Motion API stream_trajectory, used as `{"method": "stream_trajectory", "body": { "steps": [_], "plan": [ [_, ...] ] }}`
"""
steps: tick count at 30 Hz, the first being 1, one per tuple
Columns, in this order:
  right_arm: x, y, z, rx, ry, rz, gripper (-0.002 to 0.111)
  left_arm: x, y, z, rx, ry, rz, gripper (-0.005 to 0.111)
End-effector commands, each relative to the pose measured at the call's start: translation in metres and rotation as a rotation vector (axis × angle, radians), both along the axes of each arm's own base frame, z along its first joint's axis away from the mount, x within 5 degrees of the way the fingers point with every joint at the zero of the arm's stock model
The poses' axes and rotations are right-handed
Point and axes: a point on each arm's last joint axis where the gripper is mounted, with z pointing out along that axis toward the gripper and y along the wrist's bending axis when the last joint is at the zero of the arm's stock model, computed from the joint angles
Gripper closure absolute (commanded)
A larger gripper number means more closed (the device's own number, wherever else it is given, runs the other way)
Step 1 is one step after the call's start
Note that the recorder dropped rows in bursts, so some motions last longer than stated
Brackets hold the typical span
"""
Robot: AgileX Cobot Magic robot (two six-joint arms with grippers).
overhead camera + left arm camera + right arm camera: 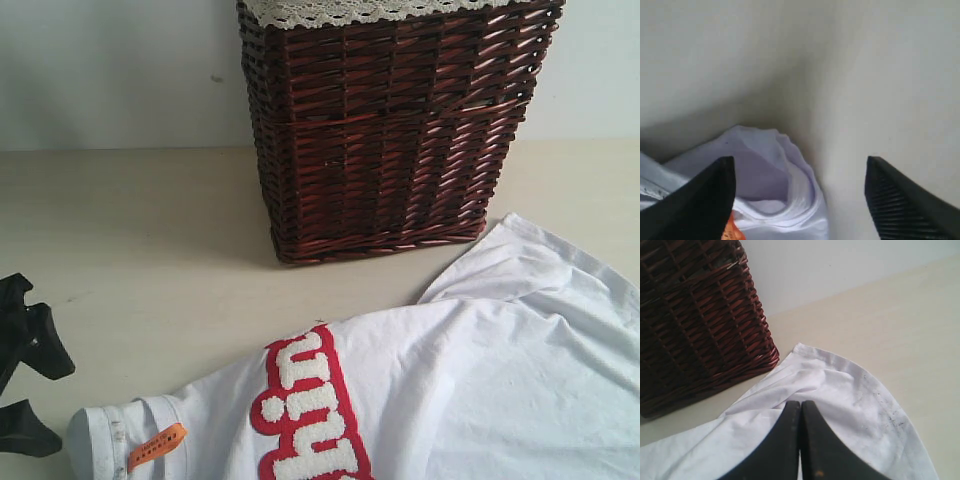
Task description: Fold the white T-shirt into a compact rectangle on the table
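The white T-shirt lies rumpled on the table at the front right, with red-outlined fuzzy letters and an orange neck tag facing up. My left gripper is at the far left edge, just beside the collar, and it is open. In the left wrist view the left gripper straddles the collar's rounded edge, with nothing pinched. My right gripper is shut, its tips over a wrinkled sleeve or hem; no cloth shows between the jaws. The exterior view does not show it.
A tall dark brown wicker basket with white lace trim stands at the back centre, close to the shirt's far corner. In the right wrist view the basket is near the gripper. A pale wall rises behind the table.
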Motion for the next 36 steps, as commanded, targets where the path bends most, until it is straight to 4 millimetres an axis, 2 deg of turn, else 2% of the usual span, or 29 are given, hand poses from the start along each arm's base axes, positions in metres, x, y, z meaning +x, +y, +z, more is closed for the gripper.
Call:
{"method": "stream_trajectory", "body": {
  "steps": [1, 12, 15, 19, 20, 24, 28, 33, 36],
  "plan": [
    [0.0, 0.0, -0.001, -0.004, -0.008, -0.004, 0.108, 0.008, -0.003, -0.01, -0.036, -0.026, 0.005, 0.037],
    [0.0, 0.0, -0.001, -0.004, -0.008, -0.004, 0.108, 0.009, -0.008, -0.024, -0.086, 0.049, 0.044, 0.039],
    [0.0, 0.0, -0.001, -0.004, -0.008, -0.004, 0.108, 0.01, -0.01, -0.028, -0.102, 0.069, 0.062, 0.056],
    [0.0, 0.0, -0.001, -0.004, -0.008, -0.004, 0.108, 0.011, -0.011, -0.029, -0.119, 0.067, 0.063, 0.102],
    [0.0, 0.0, -0.001, -0.004, -0.008, -0.004, 0.108, 0.011, -0.012, -0.028, -0.126, 0.058, 0.051, 0.106],
    [0.0, 0.0, -0.001, -0.004, -0.008, -0.004, 0.108, 0.013, -0.014, -0.022, -0.155, -0.012, -0.006, 0.106],
    [0.0, 0.0, -0.001, -0.004, -0.008, -0.004, 0.108, 0.02, -0.011, -0.006, -0.112, -0.198, -0.078, 0.106],
    [0.0, 0.0, -0.001, -0.004, -0.008, -0.004, 0.108, 0.036, -0.003, 0.031, 0.033, -0.572, -0.272, 0.106],
    [0.0, 0.0, -0.001, -0.004, -0.008, -0.004, 0.108, 0.042, -0.002, 0.054, 0.088, -0.708, -0.363, 0.106]
  ]
}}
